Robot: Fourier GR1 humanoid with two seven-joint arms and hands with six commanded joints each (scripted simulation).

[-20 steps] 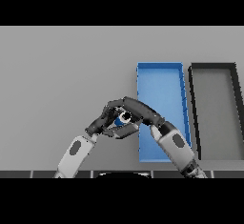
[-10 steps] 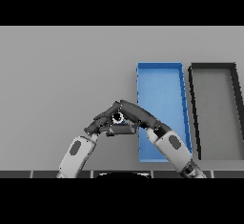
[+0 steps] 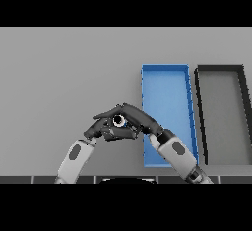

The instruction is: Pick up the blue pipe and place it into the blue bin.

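- Head view: right hand reaches in from the lower right, fingers curled over the blue pipe; only a pale ring end and a sliver of blue show between the two hands.
- Left hand comes from the lower left, its fingers curled and meeting the right hand around the same spot; whether it really bears on the pipe, cannot tell.
- Pipe sits under the right hand's fingertips, just left of the blue bin and outside its wall; whether it touches the grey surface is hidden.
- Blue bin lies right of the hands and beyond them; the right forearm crosses its near right corner.
- Black bin stands just right of the blue one, well apart from both hands.
- Against a second ago: less blue of the pipe shows now, the pale ring end more. The right hand's fingers reach a little further left over it. Both hands stay in much the same place; bins unmoved.
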